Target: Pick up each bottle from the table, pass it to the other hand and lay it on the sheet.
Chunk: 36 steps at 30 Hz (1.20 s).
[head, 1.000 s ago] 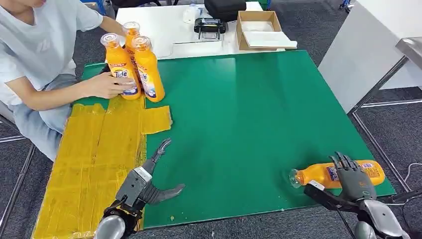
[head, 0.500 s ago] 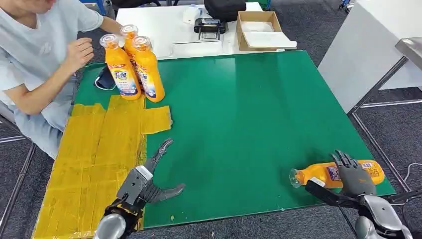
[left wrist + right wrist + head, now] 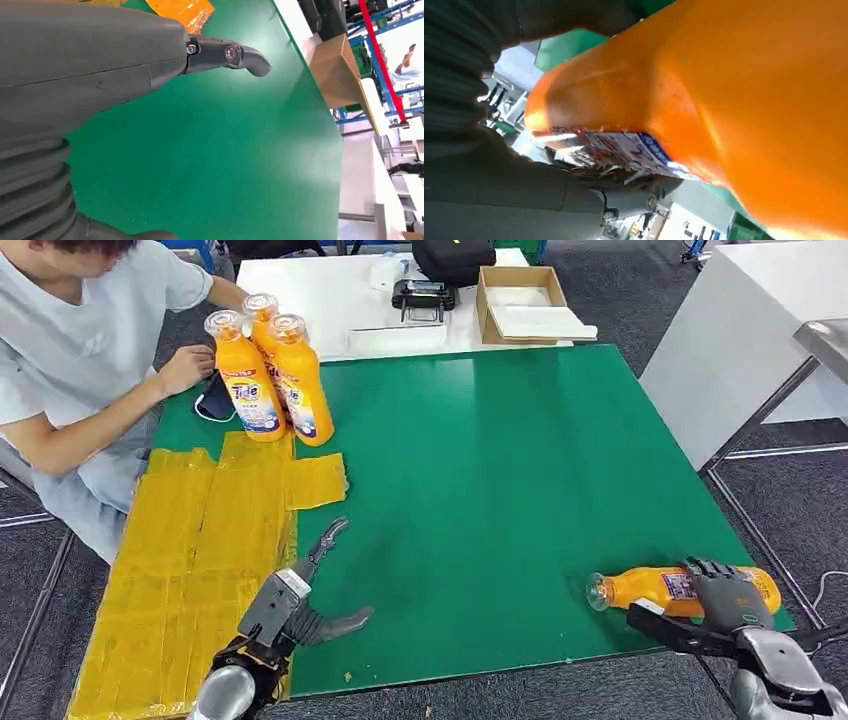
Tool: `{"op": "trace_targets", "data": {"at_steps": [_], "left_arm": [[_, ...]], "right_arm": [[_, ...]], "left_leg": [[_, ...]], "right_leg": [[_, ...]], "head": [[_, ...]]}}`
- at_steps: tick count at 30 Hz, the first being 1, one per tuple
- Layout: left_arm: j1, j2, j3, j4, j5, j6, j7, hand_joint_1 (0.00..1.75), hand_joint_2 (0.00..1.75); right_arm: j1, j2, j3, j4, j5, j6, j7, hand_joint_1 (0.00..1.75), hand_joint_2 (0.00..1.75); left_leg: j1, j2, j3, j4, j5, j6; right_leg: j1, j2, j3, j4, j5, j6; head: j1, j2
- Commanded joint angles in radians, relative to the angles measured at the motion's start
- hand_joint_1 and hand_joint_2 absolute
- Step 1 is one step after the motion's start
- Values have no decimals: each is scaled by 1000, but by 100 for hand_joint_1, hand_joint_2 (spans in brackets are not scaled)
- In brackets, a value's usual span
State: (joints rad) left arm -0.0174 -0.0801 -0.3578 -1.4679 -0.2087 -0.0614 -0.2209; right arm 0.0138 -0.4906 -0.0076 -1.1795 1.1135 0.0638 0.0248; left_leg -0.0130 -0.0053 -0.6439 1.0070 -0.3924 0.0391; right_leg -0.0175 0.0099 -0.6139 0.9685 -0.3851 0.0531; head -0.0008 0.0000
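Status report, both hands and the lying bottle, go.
Right hand wrapped over the lying bottle at the green table's near right corner; can't tell whether lifted. Left hand open, empty, beside the yellow sheet. Path between them clear.

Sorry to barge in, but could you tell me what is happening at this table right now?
The robot's right hand is wrapped over an orange bottle lying on its side near the green table's front right corner; I cannot tell whether it has lifted it. Its left hand is open and empty beside the yellow sheet. Three more orange bottles stand upright at the sheet's far end, next to a seated person.
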Motion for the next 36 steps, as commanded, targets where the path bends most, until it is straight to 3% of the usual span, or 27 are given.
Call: {"op": "trace_targets", "data": {"at_steps": [1, 10, 13, 15, 18, 24, 36], "left_arm": [[-37, 2, -2, 78, 3, -3, 3, 0, 175], [-45, 6, -10, 92, 10, -3, -1, 0, 175], [-42, 9, -10, 84, 13, 2, -3, 0, 175], [-31, 9, -4, 67, 14, 5, -3, 0, 175], [-28, 9, -3, 61, 14, 5, -3, 0, 175], [-11, 2, 11, 29, 8, 10, 10, 0, 175], [-11, 2, 11, 29, 7, 10, 11, 0, 175]], "right_arm": [[20, -24, 79, 100, -27, 55, -3, 175, 175], [15, -44, 119, 134, -58, 77, -11, 173, 175], [-12, -23, 144, 163, -41, 18, -7, 175, 175], [-41, 26, 139, 164, -6, -82, 4, 175, 175], [-53, 41, 147, 162, 4, -83, 12, 175, 175], [-56, 186, 59, 39, 106, -286, 32, 175, 175], [-49, 184, 56, 28, 107, -287, 30, 175, 175]], "left_leg": [[1, -3, 3, -1, 0, -2], [2, -4, 6, -1, -1, -3], [3, -3, 7, -1, -2, -3], [2, -1, 7, -1, -2, -1], [3, 1, 9, -2, -3, -2], [3, 6, 8, -1, -3, -2], [2, 3, 7, 0, -3, -3]], "right_leg": [[2, -3, 4, -2, -1, -2], [3, -5, 8, -3, -2, -2], [3, -4, 9, -3, -2, -2], [2, -2, 6, -3, -1, -1], [3, 0, 11, -5, -1, -2], [3, 3, 7, -3, 1, -3], [2, 1, 7, -1, -1, -3]], "head": [[0, 0], [0, 0], [0, 0], [0, 0], [1, 0], [0, 0], [0, 0]]}}
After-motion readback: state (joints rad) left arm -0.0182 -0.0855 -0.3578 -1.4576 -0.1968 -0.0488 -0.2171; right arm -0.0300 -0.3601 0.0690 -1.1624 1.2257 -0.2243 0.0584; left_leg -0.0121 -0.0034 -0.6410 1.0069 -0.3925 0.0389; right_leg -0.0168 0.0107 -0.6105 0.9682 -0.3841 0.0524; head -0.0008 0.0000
